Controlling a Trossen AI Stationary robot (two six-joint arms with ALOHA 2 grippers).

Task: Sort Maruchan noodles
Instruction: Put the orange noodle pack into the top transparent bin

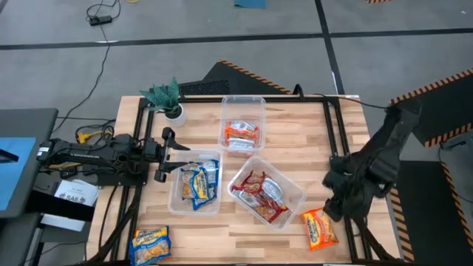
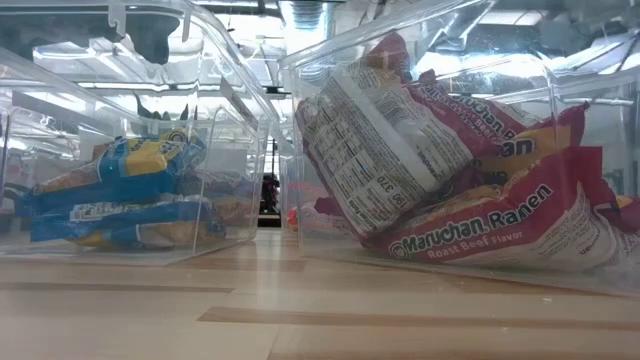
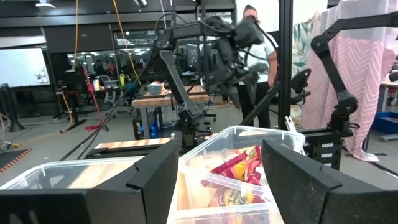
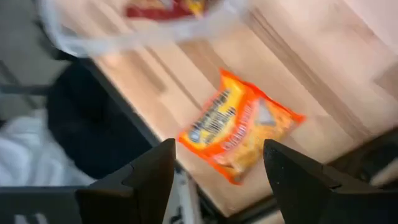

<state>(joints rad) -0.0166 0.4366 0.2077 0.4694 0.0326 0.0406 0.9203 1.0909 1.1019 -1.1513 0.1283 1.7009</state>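
An orange noodle packet [image 1: 319, 227] lies flat on the table near the front right; in the right wrist view the packet [image 4: 239, 127] shows beyond my open right gripper [image 4: 214, 168], which hangs above it [image 1: 336, 205] and touches nothing. My left gripper [image 1: 166, 157] is open and empty at the left edge of the bin of blue packets [image 1: 196, 183]; its fingers [image 3: 155, 180] stand wide apart. A blue-yellow packet [image 1: 150, 245] lies at the front left. Red packets [image 1: 260, 193] fill the middle bin, and orange ones [image 1: 242, 133] lie in the far bin.
Three clear bins stand mid-table: far [image 1: 255, 103], left [image 1: 177, 199], and right [image 1: 295, 193]. A small green plant [image 1: 166, 96] stands at the far left. The table's near edge is close to both loose packets. A person [image 3: 258, 56] stands in the room beyond.
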